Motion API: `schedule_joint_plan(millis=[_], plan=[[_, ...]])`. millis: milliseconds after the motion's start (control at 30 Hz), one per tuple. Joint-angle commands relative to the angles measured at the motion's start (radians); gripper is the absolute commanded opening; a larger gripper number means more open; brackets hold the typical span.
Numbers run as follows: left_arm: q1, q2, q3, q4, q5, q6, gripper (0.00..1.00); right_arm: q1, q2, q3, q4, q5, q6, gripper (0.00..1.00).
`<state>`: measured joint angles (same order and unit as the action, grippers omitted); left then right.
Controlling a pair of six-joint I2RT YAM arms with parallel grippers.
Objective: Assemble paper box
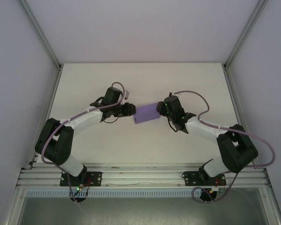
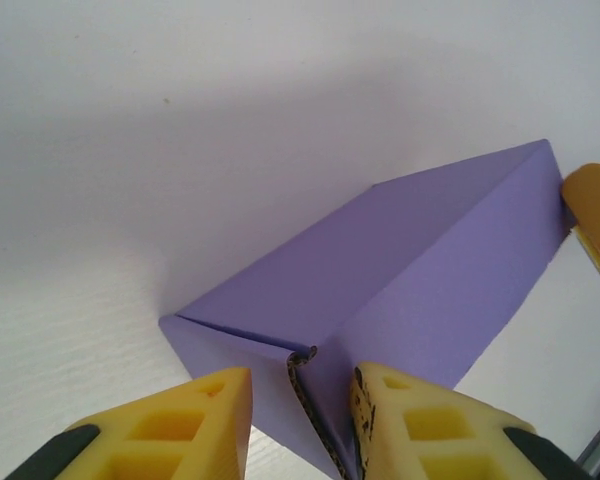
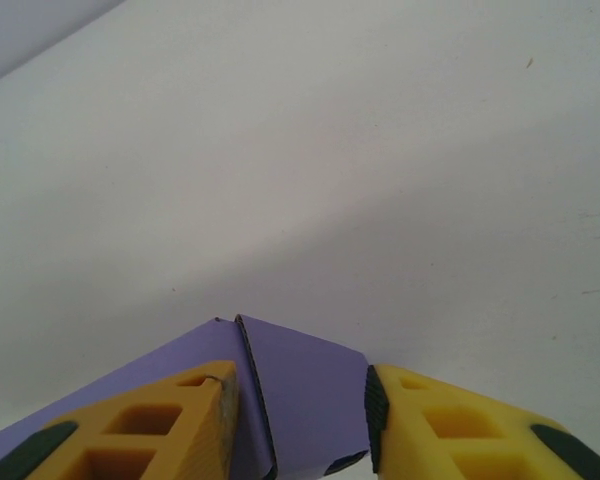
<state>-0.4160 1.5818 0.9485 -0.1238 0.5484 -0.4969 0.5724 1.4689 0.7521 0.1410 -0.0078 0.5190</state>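
1. Pale walls point(image 1: 145, 28) and aluminium frame posts point(image 1: 40, 30) enclose a white table point(image 1: 84, 89). The top camera takes in all of it, while each wrist camera catches a bare patch.
2. Left of centre, the black-and-white left arm point(image 1: 79, 121) reaches inward. The left gripper point(image 1: 131, 110) meets the left end of a purple thin-card rectangular box point(image 1: 146, 113). From above, its jaws are a dark blur.
3. The left wrist camera shows the left gripper point(image 2: 300, 385) narrowly parted. Its yellow ribbed fingers point(image 2: 180, 425) straddle a raw card edge at the box's near corner. One finger lies against a purple face and the other seems slightly off the edge. Whether they pinch the card, I cannot tell.
4. Mid-table, the box lies folded up and slightly skewed between the two grippers. The left wrist view adds its long faces point(image 2: 410, 270). At the far end, one yellow finger point(image 2: 595, 205) of the other arm touches it.
5. Right of centre, the right arm point(image 1: 206, 130) bends back toward the box, and the right gripper point(image 1: 162, 108) sits at the box's right end.
6. The right wrist camera shows the right gripper point(image 3: 298, 372) narrow, with the box's end corner point(image 3: 310, 400) snug between its fingers. Real pressure cannot be judged.
7. The finger bases are cut off by the lower edge in both wrist views. The box's underside is hidden, and whether its ends are tucked shut is unclear.
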Motion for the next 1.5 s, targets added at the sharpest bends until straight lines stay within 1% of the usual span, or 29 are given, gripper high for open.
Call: schedule_joint_plan(millis=[0, 33, 167, 200, 233, 367, 467, 600, 700, 767, 800, 900, 933, 1033, 1067, 1133, 1167, 1200, 1233, 1300, 1333, 1400, 1433, 1467], plan=[[0.001, 0.073, -0.115, -0.056, -0.042, 0.019, 0.29, -0.013, 0.071, -0.106, -0.139, -0.041, 0.024, 0.36], [0.002, 0.076, -0.136, -0.034, -0.038, 0.028, 0.26, -0.019, 0.071, -0.122, -0.119, -0.054, 0.035, 0.35], [0.001, 0.077, -0.208, 0.042, -0.047, 0.019, 0.2, -0.043, 0.073, -0.191, 0.001, -0.134, 0.065, 0.27], [0.002, 0.071, -0.227, 0.064, -0.045, 0.02, 0.16, -0.046, 0.077, -0.202, 0.027, -0.149, 0.068, 0.25], [0.002, 0.065, -0.246, 0.087, -0.049, 0.024, 0.13, -0.05, 0.083, -0.211, 0.044, -0.16, 0.073, 0.24], [0.002, 0.047, -0.318, 0.167, -0.075, 0.022, 0.13, -0.059, 0.108, -0.236, 0.098, -0.186, 0.086, 0.13], [0.0, 0.047, -0.343, 0.19, -0.101, 0.031, 0.13, -0.063, 0.11, -0.262, 0.143, -0.194, 0.085, 0.1], [0.0, 0.046, -0.348, 0.195, -0.124, 0.045, 0.1, -0.062, 0.118, -0.278, 0.165, -0.203, 0.074, 0.05], [-0.014, 0.034, -0.349, 0.193, -0.169, 0.064, 0.1, -0.063, 0.119, -0.29, 0.194, -0.212, 0.072, 0.05], [-0.034, 0.026, -0.333, 0.16, -0.223, 0.083, 0.1, -0.063, 0.108, -0.288, 0.196, -0.22, 0.071, 0.05], [-0.04, 0.023, -0.318, 0.14, -0.23, 0.095, 0.1, -0.063, 0.1, -0.282, 0.191, -0.231, 0.064, 0.06], [-0.053, 0.001, -0.252, 0.082, -0.232, 0.126, 0.17, -0.063, 0.068, -0.236, 0.132, -0.258, 0.034, 0.09], [-0.058, -0.01, -0.228, 0.066, -0.231, 0.135, 0.2, -0.063, 0.056, -0.214, 0.109, -0.263, 0.021, 0.1], [-0.066, -0.035, -0.136, -0.004, -0.259, 0.154, 0.4, -0.062, 0.024, -0.138, 0.024, -0.264, -0.011, 0.2], [-0.069, -0.041, -0.102, -0.029, -0.271, 0.162, 0.43, -0.063, 0.011, -0.113, -0.002, -0.26, -0.019, 0.23], [-0.07, -0.049, -0.048, -0.057, -0.283, 0.175, 0.44, -0.063, -0.009, -0.079, -0.026, -0.253, -0.03, 0.28], [-0.071, -0.056, -0.023, -0.063, -0.288, 0.176, 0.46, -0.066, -0.022, -0.06, -0.036, -0.254, -0.042, 0.33], [-0.07, -0.061, -0.001, -0.065, -0.283, 0.176, 0.49, -0.063, -0.03, -0.042, -0.049, -0.247, -0.052, 0.38], [-0.07, -0.069, 0.019, -0.065, -0.279, 0.177, 0.54, -0.062, -0.039, -0.023, -0.061, -0.242, -0.065, 0.43], [-0.07, -0.085, 0.063, -0.068, -0.293, 0.171, 0.68, -0.063, -0.057, 0.024, -0.095, -0.223, -0.103, 0.58], [-0.07, -0.092, 0.083, -0.071, -0.307, 0.169, 0.74, -0.063, -0.064, 0.048, -0.111, -0.214, -0.129, 0.64], [-0.068, -0.105, 0.125, -0.086, -0.369, 0.157, 0.97, -0.062, -0.073, 0.098, -0.138, -0.201, -0.189, 0.72], [-0.067, -0.112, 0.143, -0.096, -0.398, 0.157, 1.0, -0.062, -0.075, 0.124, -0.149, -0.206, -0.22, 0.8], [-0.063, -0.12, 0.161, -0.107, -0.432, 0.156, 1.0, -0.063, -0.074, 0.153, -0.164, -0.22, -0.263, 0.89]])
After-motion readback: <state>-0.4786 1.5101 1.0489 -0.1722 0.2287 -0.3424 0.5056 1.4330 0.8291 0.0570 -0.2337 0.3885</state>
